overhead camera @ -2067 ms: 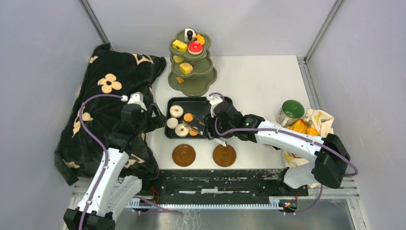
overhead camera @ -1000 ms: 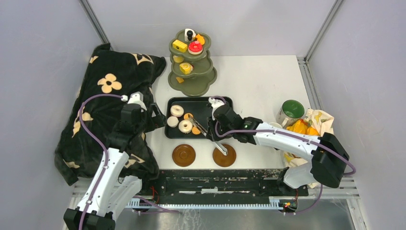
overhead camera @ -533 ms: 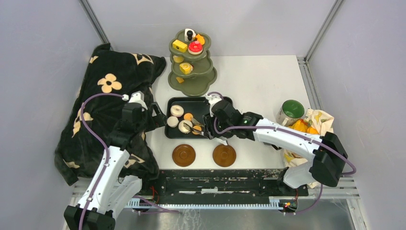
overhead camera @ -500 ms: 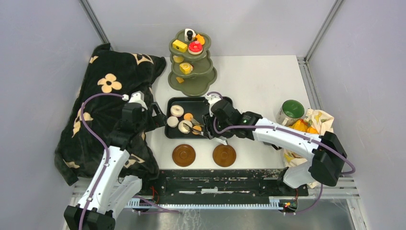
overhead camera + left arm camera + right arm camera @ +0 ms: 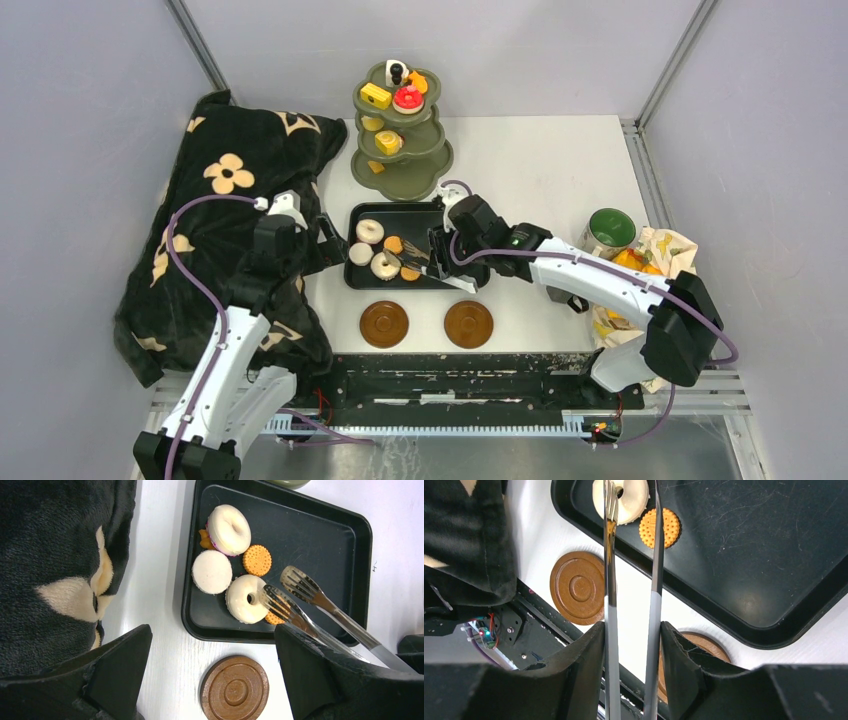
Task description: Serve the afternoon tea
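Note:
The olive-green three-tier stand (image 5: 424,177) at the back holds yellow, red and white cakes. A black tray (image 5: 421,221) holds two white donuts (image 5: 369,231) (image 5: 383,266), a white round cake (image 5: 360,254) and two orange cookies (image 5: 394,243). Two brown saucers (image 5: 384,324) (image 5: 468,324) lie in front of it. A green mug (image 5: 606,232) stands at the right. My right gripper (image 5: 631,630) is shut on metal tongs (image 5: 610,580), whose open tips hang over the near donut (image 5: 631,497) and a cookie (image 5: 666,527). My left gripper (image 5: 212,635) is open and empty just left of the tray.
A black flowered cloth (image 5: 230,200) covers the left side under my left arm. A cloth bag with orange fruit (image 5: 640,265) lies at the right by the mug. Grey walls close in three sides.
My right gripper moved the tongs a little over the tray. It now sits slightly further back and right. The near donut shifted a little. The left arm has not moved.

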Robot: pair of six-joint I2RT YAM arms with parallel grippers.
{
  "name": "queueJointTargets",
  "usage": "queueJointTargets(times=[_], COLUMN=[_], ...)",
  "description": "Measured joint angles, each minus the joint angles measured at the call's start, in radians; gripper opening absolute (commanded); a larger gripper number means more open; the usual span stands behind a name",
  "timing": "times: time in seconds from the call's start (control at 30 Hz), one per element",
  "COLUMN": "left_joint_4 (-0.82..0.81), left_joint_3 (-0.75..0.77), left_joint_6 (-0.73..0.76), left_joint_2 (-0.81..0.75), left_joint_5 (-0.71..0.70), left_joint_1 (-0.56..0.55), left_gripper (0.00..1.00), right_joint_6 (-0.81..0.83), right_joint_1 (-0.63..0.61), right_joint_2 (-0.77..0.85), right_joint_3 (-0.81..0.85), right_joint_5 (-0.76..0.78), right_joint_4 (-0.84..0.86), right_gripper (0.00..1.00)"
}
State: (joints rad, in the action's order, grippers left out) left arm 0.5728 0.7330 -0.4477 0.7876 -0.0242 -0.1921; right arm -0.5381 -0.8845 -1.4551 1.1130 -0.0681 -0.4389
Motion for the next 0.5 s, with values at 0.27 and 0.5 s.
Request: queueJointTargets(times=[0.27, 0.5], left_joint_4=[0.000, 0.000], left_joint_3=[0.000, 0.000], left_joint_6=[0.000, 0.000], left_joint_2=[-0.003, -0.003], left_joint_5=[0.000, 0.000], left_joint_1=[0.000, 0.000], left_gripper=[0.99, 0.99], right_joint_6=[-0.036, -0.045], right_joint_1=[0.010, 0.010], right_joint_2=[-0.003, -0.047], right_joint_3=[0.000, 0.000], right_joint_5=[-0.030, -0.047], right_joint_4=[0.042, 0.064], right_gripper=[0.49, 0.49])
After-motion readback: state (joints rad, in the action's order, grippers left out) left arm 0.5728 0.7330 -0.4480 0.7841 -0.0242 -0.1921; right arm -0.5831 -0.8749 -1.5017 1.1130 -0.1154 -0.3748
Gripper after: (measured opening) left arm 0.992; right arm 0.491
